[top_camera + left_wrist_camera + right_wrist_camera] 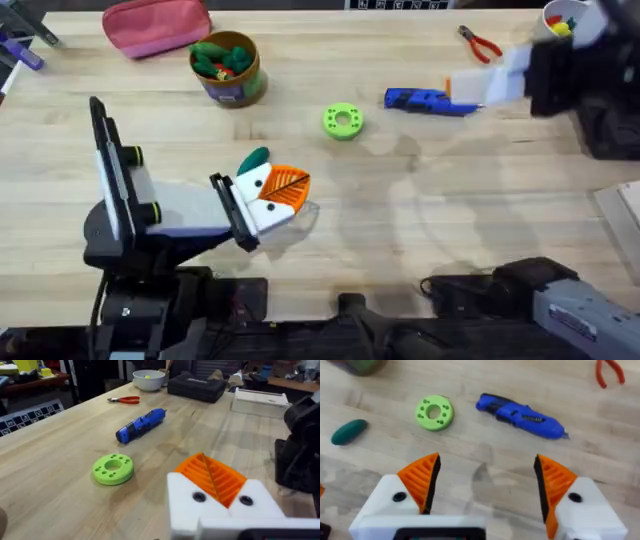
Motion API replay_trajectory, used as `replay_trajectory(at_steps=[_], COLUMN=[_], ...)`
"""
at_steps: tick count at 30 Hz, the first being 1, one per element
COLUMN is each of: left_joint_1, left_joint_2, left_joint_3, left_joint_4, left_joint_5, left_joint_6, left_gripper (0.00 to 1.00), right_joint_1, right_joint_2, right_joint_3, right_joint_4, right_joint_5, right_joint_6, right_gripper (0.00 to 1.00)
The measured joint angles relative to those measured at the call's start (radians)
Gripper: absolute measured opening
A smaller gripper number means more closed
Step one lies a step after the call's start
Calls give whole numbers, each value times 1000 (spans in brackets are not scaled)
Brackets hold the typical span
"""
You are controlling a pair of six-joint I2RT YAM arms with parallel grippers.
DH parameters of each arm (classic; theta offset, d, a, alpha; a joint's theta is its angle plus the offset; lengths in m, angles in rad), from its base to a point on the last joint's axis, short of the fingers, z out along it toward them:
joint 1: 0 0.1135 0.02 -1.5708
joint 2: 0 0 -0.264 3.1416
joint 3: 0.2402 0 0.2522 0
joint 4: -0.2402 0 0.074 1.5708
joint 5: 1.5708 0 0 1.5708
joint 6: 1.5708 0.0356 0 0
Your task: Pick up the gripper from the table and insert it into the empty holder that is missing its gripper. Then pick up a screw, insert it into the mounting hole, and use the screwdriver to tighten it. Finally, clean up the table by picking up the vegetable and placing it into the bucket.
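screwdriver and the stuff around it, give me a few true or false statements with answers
1. The blue screwdriver lies flat on the table. True.
2. The right tool is shut on the screwdriver. False: its fingers stand open above the table, holding nothing.
3. The green ring lies on the table between the tub and the screwdriver. True.
4. The dark green vegetable is inside the tub. False: it lies on the table near the left tool.
5. The red pliers rest on the green ring. False: they lie apart, beyond the screwdriver.
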State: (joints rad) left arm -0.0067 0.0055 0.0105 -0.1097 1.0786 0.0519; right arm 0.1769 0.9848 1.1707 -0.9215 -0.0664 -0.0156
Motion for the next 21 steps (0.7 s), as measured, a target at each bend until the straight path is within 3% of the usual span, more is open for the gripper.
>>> replay_trajectory(at_steps=[6,7,11,12,13,21], left_joint_1=[0,0,0,0,0,0], left_joint_2=[0,0,0,0,0,0], left_joint_3=[0,0,0,0,0,0], left_joint_4=[0,0,0,0,0,8], left_joint_5=[0,-1,-1,-1,-1,-3], left_joint_6=[2,6,4,3,2,-1], left_gripper=[29,141,784,917,969,985], right_joint_1=[-48,-50,-50,-50,-50,-50], right_joint_2=[-63,-64,-64,-64,-63,-53], right_joint_3=[-85,-86,-87,-87,-88,-88], right_joint_4=[-7,-7,-24,-29,-34,-41], right_joint_5=[3,3,3,3,3,10], right_joint_6=[21,23,24,24,24,25], right_gripper=[993,994,994,994,994,994])
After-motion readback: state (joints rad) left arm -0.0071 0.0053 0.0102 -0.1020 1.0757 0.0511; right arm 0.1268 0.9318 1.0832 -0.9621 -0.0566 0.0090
